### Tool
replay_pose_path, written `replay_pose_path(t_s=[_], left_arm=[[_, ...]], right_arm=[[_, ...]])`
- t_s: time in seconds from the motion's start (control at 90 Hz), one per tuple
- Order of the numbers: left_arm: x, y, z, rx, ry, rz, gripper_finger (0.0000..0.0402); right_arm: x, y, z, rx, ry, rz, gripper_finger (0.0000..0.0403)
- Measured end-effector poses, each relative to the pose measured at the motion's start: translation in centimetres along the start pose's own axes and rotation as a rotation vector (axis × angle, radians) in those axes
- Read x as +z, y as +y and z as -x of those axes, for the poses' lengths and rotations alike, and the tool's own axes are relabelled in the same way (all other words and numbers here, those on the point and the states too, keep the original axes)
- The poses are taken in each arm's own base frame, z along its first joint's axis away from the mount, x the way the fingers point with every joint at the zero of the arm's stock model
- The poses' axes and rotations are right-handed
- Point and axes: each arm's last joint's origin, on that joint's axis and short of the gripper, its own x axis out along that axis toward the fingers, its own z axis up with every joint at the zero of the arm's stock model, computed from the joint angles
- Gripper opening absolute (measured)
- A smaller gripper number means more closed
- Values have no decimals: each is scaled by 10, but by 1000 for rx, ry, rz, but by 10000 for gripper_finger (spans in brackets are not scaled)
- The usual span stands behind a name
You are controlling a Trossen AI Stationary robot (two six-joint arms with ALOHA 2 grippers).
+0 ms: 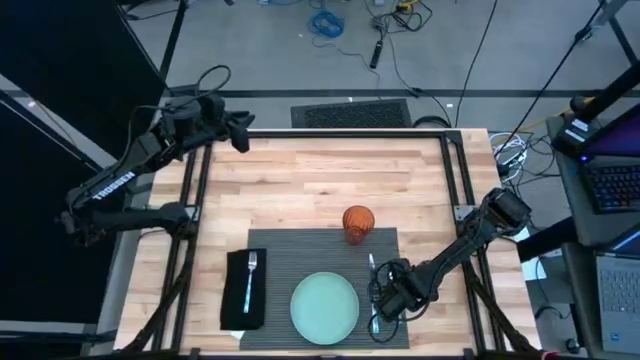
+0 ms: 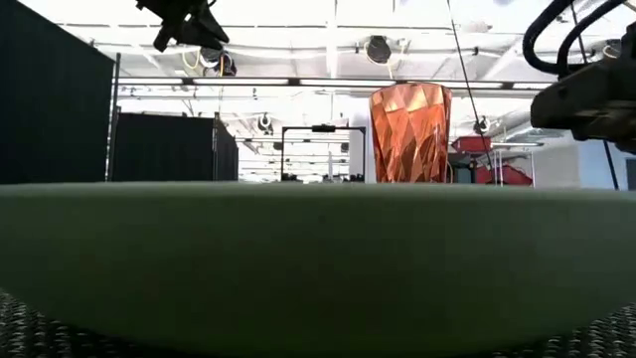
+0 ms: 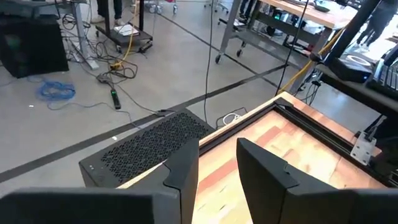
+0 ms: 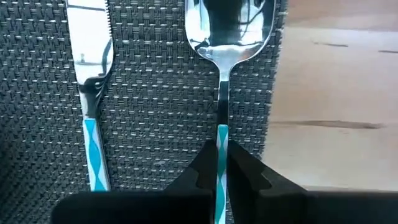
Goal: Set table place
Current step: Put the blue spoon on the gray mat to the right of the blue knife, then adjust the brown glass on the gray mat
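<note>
Two utensils lie at the placemat [image 4: 161, 112] edge: the right hand [image 4: 221, 171] pinches the spoon [image 4: 227, 37] handle beside the knife [image 4: 90, 68]. Releasing crooked could skew the spoon off the mat. The left hand [image 3: 217, 171] waits spread at the surface's far corner.

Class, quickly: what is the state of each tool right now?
Left tool: open, holding nothing, raised over the table's far left corner.
Right tool: shut on the spoon handle, on the placemat.
</note>
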Motion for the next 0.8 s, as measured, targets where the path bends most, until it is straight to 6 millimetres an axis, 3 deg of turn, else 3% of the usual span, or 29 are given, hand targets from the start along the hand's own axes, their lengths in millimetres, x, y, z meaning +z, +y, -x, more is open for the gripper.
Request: replay_pose_path(t_s=[0.356,0.8], left_arm=[[0,0,0,0,0,3,93],[0,0,0,-1,0,23,93]], right_arm=[[0,0,0,-4,-4,0,7],[0,1,0,9,1,10,115]])
